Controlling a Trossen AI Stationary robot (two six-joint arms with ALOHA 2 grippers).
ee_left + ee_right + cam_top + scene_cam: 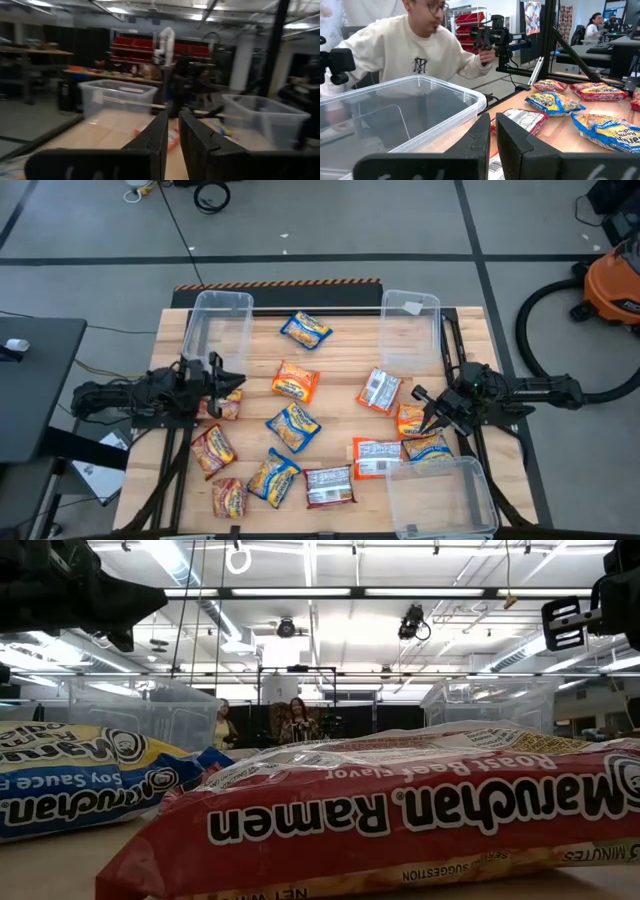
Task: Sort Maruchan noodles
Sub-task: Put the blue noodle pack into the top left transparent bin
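High view: packets (294, 426) lie loose mid-table, none binned; three bins (218, 320) wait at 11, 1 and 5 o'clock. Left gripper (222, 379) at 9, right gripper (428, 408) at 3, both nearly closed, empty, flanking the pile.

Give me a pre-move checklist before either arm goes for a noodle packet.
1. Left gripper empty, jaws nearly shut: ok.
2. Right gripper empty, jaws nearly shut: ok.
3. Jaws wide enough to take a packet: not ok.
4. Three clear bins on the table and empty: ok.
5. Maruchan noodle packets still loose on the table: ok.
6. Person clear of the right arm's side: not ok, close behind the near bin.
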